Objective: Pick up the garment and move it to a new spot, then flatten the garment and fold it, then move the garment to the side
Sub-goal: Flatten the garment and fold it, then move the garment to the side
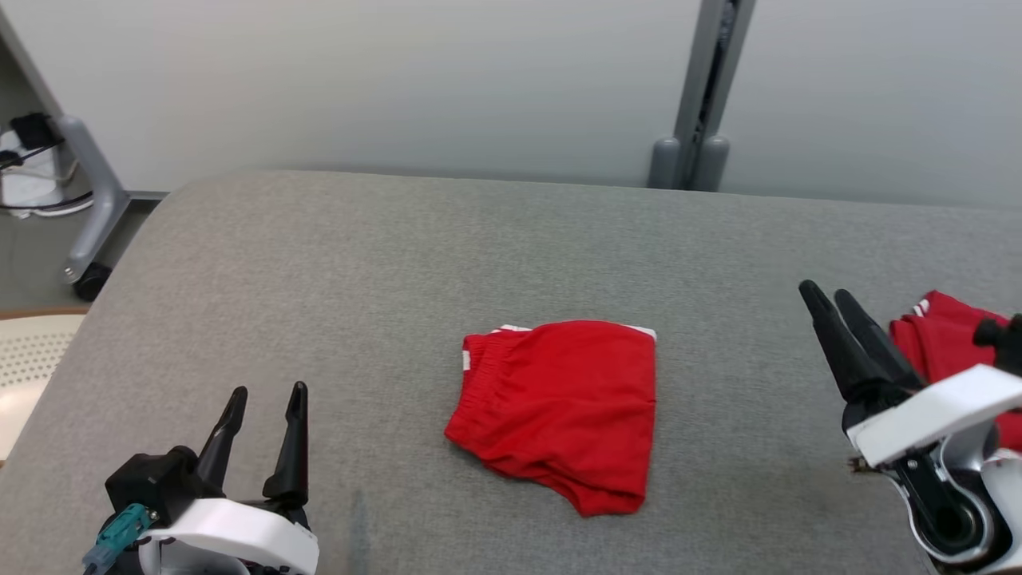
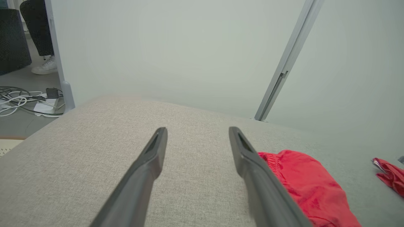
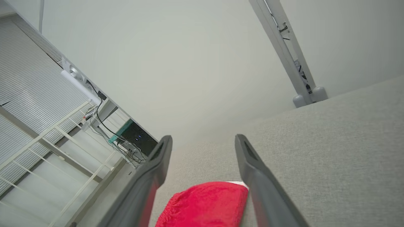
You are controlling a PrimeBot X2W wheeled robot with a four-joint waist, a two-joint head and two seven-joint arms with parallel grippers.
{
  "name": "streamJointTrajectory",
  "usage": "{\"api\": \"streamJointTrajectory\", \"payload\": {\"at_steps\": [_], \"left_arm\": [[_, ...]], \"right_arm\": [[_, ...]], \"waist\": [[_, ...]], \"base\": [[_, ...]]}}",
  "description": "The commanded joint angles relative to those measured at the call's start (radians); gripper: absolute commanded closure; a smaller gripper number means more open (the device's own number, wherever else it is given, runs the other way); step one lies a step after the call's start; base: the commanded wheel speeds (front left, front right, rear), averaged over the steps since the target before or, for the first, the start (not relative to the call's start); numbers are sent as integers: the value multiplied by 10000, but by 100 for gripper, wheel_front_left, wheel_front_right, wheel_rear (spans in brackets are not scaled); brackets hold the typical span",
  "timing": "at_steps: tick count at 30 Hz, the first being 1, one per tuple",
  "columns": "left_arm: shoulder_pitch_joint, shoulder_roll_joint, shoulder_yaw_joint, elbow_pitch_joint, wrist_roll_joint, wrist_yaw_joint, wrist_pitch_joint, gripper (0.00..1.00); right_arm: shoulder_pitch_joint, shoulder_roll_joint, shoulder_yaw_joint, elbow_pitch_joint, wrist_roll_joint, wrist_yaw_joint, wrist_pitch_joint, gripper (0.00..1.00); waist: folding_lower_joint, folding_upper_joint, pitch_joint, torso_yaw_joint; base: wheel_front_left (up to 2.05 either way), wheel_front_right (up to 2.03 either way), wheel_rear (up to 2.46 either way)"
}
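Overhead, two red garments lay apart: the folded garment (image 1: 559,407) right of the spread left gripper (image 1: 267,391), a second garment (image 1: 950,335) just right of the right gripper (image 1: 825,291); the left wrist view put both right of its fingers (image 2: 150,164); the right wrist view's spread fingers (image 3: 254,176) framed red cloth (image 3: 205,201).

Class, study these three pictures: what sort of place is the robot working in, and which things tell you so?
Probably a robotics lab or test room, not a home: a grey padded worktop backed by plain partition panels, loose cables on the floor, and a wheeled equipment stand.
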Motion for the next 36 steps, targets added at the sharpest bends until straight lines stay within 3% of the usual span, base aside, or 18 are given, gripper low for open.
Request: {"api": "streamJointTrajectory", "payload": {"at_steps": [1, 9, 15, 27, 36], "left_arm": [[49, 81, 95, -61, 96, 82, -49, 0], [231, 79, 544, -392, 350, 238, -75, 0], [591, 24, 1028, -626, 761, 349, -75, 0], [865, -191, 1049, -547, 1246, 237, -78, 0], [858, -234, 967, -532, 1389, 275, -79, 0]], "right_arm": [[243, -48, -121, -171, -519, 4, -232, 0], [1652, 954, -1335, -1194, -4227, 3, -1078, 0], [2473, 1765, -1869, -1406, -6218, 3, -1106, 0], [2566, 1949, -1868, -594, -7956, 3, -1406, 0], [2512, 2034, -1888, -505, -8112, 3, -1323, 0]], "waist": [[0, -1, -39, -272], [0, -1, -113, -847], [0, -1, -172, -1132], [0, -1, -255, -1180], [0, -1, -305, -1086]], "base": [[0, 0, 0], [0, 0, 0], [0, 0, 0], [0, 0, 0], [0, 0, 0]]}}
